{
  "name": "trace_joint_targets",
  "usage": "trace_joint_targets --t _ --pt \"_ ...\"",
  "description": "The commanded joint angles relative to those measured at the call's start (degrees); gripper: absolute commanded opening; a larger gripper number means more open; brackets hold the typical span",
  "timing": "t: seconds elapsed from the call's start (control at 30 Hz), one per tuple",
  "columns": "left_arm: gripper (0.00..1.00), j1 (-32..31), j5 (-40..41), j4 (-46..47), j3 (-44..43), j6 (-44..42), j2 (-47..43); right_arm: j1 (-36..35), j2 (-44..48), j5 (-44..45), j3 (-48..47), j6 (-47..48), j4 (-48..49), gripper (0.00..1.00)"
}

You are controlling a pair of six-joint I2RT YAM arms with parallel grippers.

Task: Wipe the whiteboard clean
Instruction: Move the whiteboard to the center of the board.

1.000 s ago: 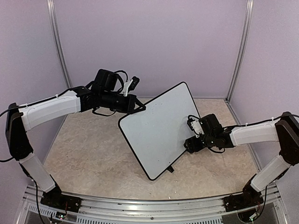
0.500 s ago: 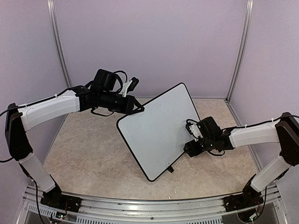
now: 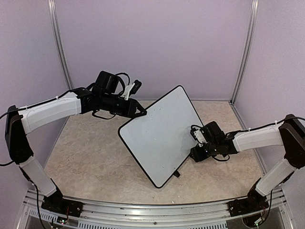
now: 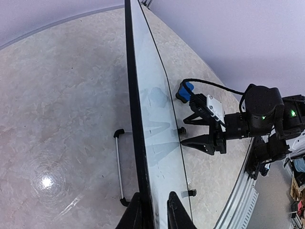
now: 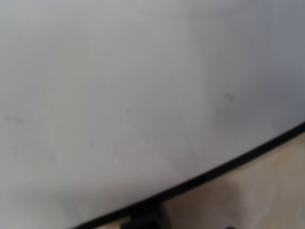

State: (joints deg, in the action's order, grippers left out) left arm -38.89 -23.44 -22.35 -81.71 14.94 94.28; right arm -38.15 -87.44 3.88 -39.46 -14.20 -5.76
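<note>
The whiteboard [image 3: 159,138] stands tilted on its lower edge in the middle of the table. It is white with a thin black rim and only faint smudges. My left gripper [image 3: 139,112] is shut on its upper left rim; in the left wrist view its fingers [image 4: 133,214] straddle the rim of the board [image 4: 155,109]. My right gripper [image 3: 194,151] is at the board's lower right edge. The left wrist view shows it [image 4: 183,131] open, tips at the board's face, nothing between them. The right wrist view is filled by the board [image 5: 119,95]; its own fingers do not show. An eraser block is in view on the table by my right gripper.
A wire stand bar [image 4: 117,167] hangs behind the board. Two black clip feet [image 4: 190,192] sit on its lower rim; one shows from above [image 3: 176,173]. The eraser block by the right gripper is blue and black. Purple walls enclose the beige table [image 3: 86,157].
The board has swung slightly, its top corner moving left and its bottom corner lower. My right gripper has slid down along the board's right edge. The left gripper keeps its hold.
</note>
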Motion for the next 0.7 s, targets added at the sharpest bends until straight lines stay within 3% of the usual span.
trace_joint_targets --t 0.0,0.47,0.67 --pt "0.20 0.4 -0.2 1.4 -1.2 -0.5 -0.5 -0.6 -0.1 -1.0 1.1 -1.1 0.6 0.60" --pt "0.39 1.1 1.6 1.9 -1.0 0.2 -1.0 -0.7 -2.3 -3.3 0.5 -0.6 2.6 0.40" --pt "0.42 1.7 2.1 2.1 -0.9 0.7 -1.1 -1.3 -2.6 -3.8 0.2 0.4 3.2 0.30"
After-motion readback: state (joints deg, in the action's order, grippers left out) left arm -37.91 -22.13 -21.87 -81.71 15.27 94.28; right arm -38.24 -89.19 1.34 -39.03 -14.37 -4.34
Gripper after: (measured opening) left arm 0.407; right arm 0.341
